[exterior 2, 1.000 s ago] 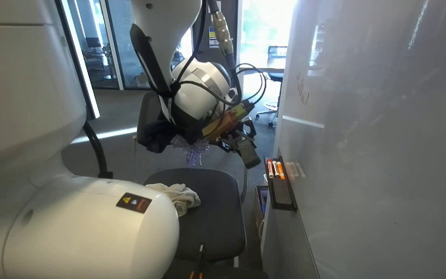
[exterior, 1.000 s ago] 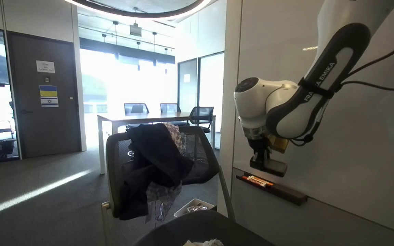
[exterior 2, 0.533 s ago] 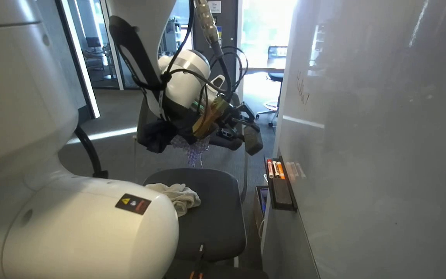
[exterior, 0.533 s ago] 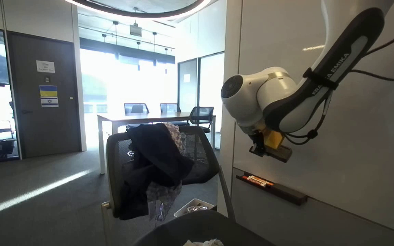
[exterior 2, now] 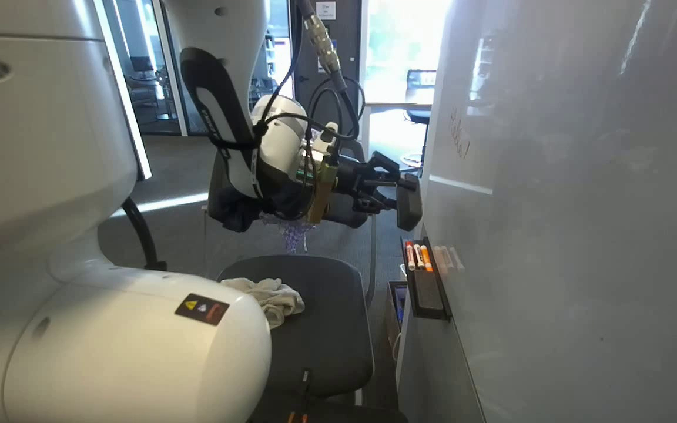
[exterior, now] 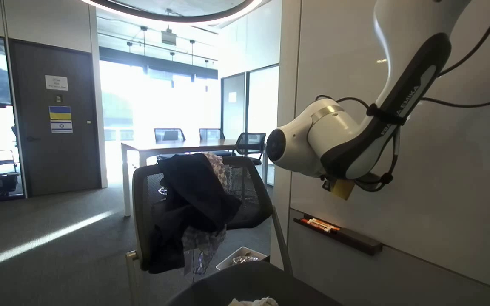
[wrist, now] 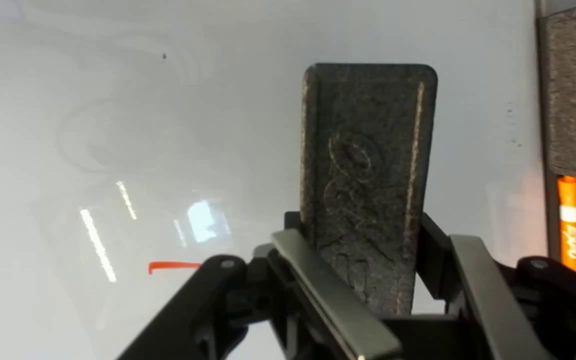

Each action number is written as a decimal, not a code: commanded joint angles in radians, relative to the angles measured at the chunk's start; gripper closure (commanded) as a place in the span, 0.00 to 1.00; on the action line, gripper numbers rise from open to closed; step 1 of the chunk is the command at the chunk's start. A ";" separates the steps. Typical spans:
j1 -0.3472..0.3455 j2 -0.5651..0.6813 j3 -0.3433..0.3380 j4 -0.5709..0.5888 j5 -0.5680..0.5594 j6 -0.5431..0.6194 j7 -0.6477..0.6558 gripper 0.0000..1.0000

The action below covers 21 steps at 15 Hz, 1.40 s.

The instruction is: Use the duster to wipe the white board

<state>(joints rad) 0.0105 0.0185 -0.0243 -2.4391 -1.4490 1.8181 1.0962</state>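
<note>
The duster (wrist: 368,125), pinched by its sides in the gripper (wrist: 360,242), has swung nearer the white board (exterior 2: 550,235) and roughly squared up to it; whether they touch I cannot tell; the approach looks nearly done, with wiping the red mark (wrist: 174,265) probably next

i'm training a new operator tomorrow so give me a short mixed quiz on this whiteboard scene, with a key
1. True or false: the gripper is empty.

2. Multiple choice: in the wrist view, what colour is the stroke drawn on the white board?
A) blue
B) green
C) red

3. Fill in the gap: in an exterior view, the crumpled cloth lies on the ____.

Key
1. False: it is closed on the duster.
2. C
3. chair seat
</note>
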 commanded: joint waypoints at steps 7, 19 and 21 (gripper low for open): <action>-0.052 0.208 -0.034 0.065 -0.250 -0.325 0.383 0.69; -0.120 0.276 -0.060 0.083 -0.565 -0.365 0.311 0.69; -0.118 0.275 -0.055 0.095 -0.546 -0.362 0.273 0.69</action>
<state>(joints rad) -0.0749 0.2978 -0.0720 -2.3890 -2.0017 1.4624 1.4336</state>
